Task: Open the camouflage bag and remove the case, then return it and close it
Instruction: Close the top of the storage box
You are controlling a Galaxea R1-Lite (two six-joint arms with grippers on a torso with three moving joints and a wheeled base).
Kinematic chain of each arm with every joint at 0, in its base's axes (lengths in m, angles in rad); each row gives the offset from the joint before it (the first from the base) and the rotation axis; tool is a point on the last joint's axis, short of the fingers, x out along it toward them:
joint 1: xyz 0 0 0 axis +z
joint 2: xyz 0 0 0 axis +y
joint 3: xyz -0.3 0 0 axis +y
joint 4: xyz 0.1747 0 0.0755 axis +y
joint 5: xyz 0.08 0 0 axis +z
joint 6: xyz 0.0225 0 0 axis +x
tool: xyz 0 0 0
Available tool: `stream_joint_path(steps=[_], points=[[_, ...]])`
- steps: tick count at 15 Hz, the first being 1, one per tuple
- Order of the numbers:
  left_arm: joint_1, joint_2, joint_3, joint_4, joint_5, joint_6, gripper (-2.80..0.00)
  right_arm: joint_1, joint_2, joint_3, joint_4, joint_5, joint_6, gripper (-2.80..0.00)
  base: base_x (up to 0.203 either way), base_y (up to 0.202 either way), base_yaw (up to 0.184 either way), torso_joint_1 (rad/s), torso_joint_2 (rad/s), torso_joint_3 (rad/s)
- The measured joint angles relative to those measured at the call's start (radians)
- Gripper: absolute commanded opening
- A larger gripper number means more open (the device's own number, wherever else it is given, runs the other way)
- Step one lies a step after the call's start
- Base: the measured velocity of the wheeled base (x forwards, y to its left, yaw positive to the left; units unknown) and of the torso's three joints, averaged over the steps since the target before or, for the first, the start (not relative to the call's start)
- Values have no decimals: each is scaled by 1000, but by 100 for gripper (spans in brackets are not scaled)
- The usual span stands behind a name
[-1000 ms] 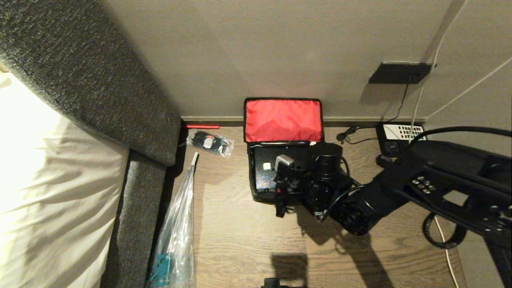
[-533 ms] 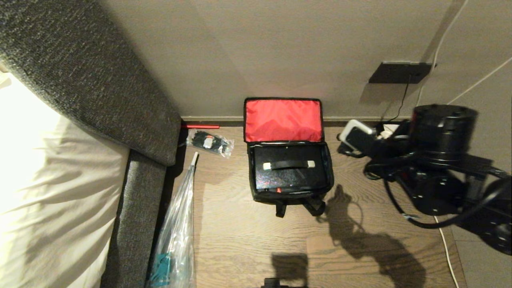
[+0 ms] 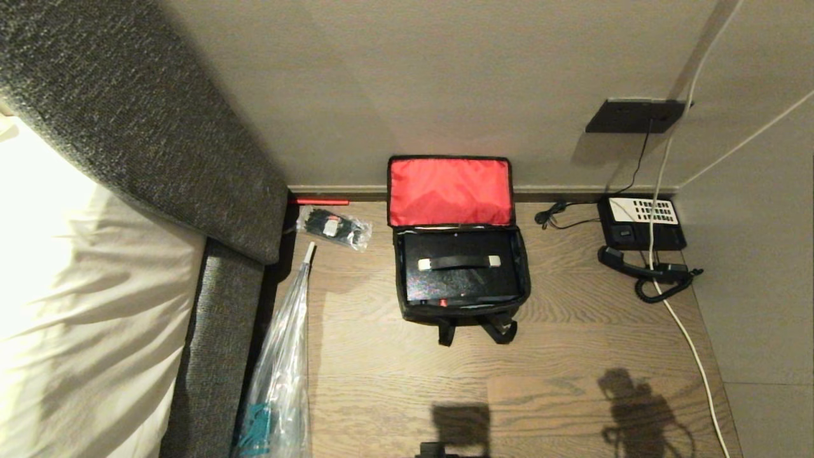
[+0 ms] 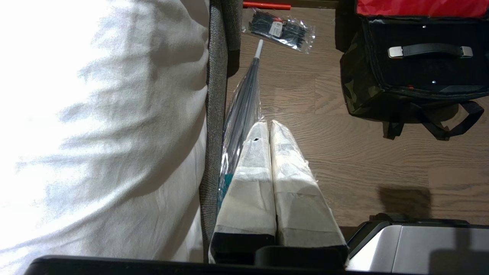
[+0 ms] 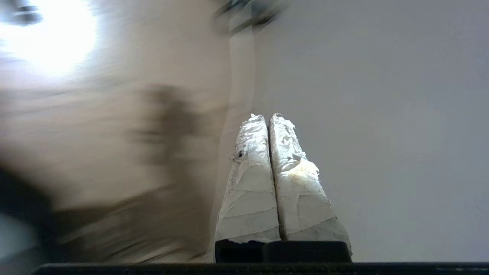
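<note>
The camouflage bag (image 3: 463, 312) stands open on the wooden floor against the wall, its red-lined lid (image 3: 450, 191) leaning back. Inside lies the black case (image 3: 458, 280), flat, with a black handle (image 3: 458, 262) on top. In the left wrist view the bag (image 4: 357, 88) and case (image 4: 420, 68) show off to one side of my left gripper (image 4: 266, 124), which is shut, empty and well apart from them, hanging over the floor beside the sofa. My right gripper (image 5: 266, 116) is shut on nothing and points at a bare wall; neither arm appears in the head view.
A grey sofa (image 3: 159, 165) with a white sheet fills the left. A clear plastic bag (image 3: 280, 369) and a small packet of black items (image 3: 334, 227) lie left of the bag. A black telephone (image 3: 641, 222) with cords sits at the right wall.
My right arm has pulled back from the open bag, swung off to the right and left the head view. Its gripper has shut. The case stays in the bag.
</note>
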Motion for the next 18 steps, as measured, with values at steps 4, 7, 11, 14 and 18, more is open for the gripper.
stream_joint_path(steps=[4,7,11,14,18], points=[[0,0,0,0,0,0,-280,-141,-374,307,39,375,310,-280,0,0,0,1,2,10],[0,0,0,0,0,0,-280,-182,-574,463,-124,535,322,-280,0,0,0,0,0,0],[0,0,0,0,0,0,-280,-194,-731,499,-156,555,343,-280,0,0,0,0,0,0],[0,0,0,0,0,0,-280,-196,-762,500,-153,555,346,-280,0,0,0,0,0,0],[0,0,0,0,0,0,-280,-196,-771,502,-154,554,347,-280,0,0,0,0,0,0]])
